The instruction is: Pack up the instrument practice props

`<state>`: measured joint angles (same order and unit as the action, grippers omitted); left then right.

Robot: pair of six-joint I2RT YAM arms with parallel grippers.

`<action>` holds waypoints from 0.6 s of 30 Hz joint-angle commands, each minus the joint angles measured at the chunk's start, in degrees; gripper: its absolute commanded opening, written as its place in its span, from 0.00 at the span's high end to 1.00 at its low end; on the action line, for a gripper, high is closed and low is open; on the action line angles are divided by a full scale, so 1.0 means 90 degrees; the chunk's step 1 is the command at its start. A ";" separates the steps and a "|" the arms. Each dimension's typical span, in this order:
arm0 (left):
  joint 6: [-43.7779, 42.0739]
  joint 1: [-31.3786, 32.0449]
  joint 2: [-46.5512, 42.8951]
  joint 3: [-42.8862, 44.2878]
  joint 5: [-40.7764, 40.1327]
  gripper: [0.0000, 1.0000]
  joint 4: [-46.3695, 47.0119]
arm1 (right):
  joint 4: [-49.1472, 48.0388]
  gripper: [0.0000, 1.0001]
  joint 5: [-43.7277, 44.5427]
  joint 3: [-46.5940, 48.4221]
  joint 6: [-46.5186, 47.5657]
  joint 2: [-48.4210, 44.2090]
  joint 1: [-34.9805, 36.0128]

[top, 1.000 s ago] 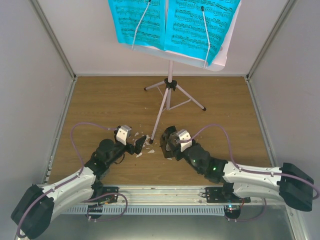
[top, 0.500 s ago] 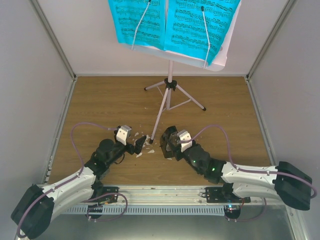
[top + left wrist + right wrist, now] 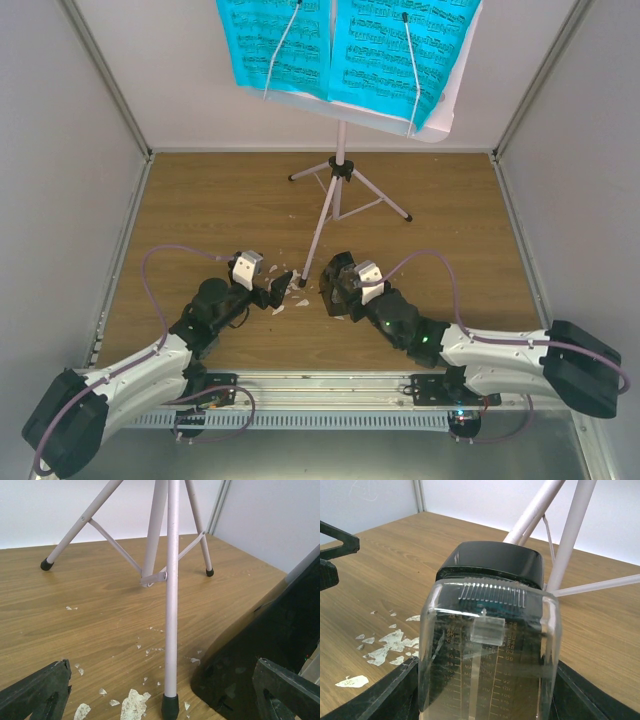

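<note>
From above, the music stand (image 3: 340,160) is cut off by the upper edge of the frame. Its desk is almost wholly covered by the bright blue sheets (image 3: 390,50), so I see only a pale rim and two thin wire holders across the print. Its slim tripod stands on the wood-grain table (image 3: 200,200). The left gripper (image 3: 283,286) lies low beside the near tripod foot. The right gripper (image 3: 338,282) closes around a dark lump, the metronome (image 3: 330,272), whose form I can hardly make out here. Pale scraps (image 3: 300,284) lie between the two grippers.

On the left wrist camera, the black fingers (image 3: 37,692) are spread wide and hold nothing. A smooth pale tube leg with a black rubber foot (image 3: 170,706) rises between them. The metronome's glossy dark side fills the right, cropped.

On the right wrist camera, the metronome stands upright and its base is out of frame. It has a ribbed clear cover over a printed scale and a rounded black cap. A black finger (image 3: 395,695) presses on each flank, clamping it.
</note>
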<state>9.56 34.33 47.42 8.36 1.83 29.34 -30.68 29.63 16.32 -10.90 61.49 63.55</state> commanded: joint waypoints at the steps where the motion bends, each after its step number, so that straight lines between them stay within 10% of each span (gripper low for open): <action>1: -0.0085 -0.0037 0.0009 -0.0004 -0.0125 0.01 0.0397 | 0.0115 0.52 -0.0113 -0.0060 -0.0161 -0.0185 0.0000; 18: -0.0076 -0.0040 -0.0017 -0.0004 -0.0125 0.01 0.0370 | 0.0285 0.52 0.0153 0.0038 -0.0346 -0.0521 0.0272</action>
<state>9.50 34.33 47.42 8.36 1.83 29.34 -26.55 29.52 16.29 -12.53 56.31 65.23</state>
